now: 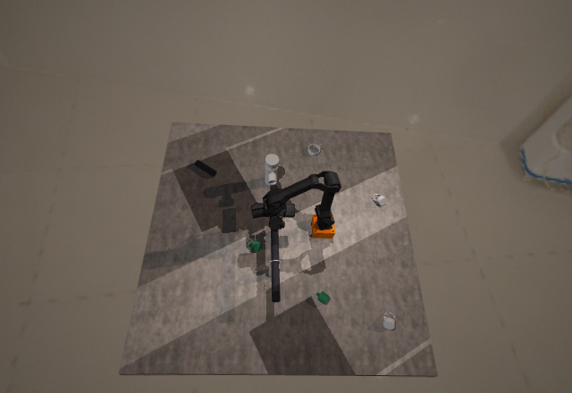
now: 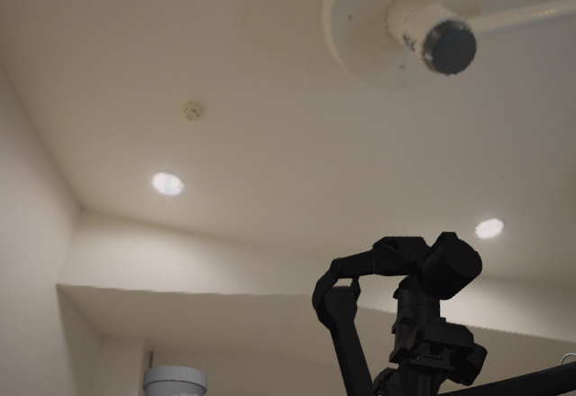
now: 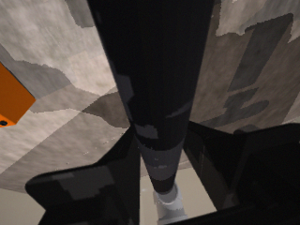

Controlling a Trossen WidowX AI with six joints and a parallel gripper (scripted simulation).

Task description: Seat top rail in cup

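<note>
the gripper (image 1: 275,217) was clenched on the rail (image 1: 275,259); its long axis pointed at the rail-end cup (image 1: 272,178) just ahead.

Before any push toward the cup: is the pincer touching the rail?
Touching. In the wrist view the pincer is shut on the black rail, a finger pressed against each side with no gap.

Gripper (image 3: 161,155) clamps black rail (image 3: 150,70); rail's far end meets grey cup (image 3: 170,206); orange base (image 3: 14,100) left.
</note>
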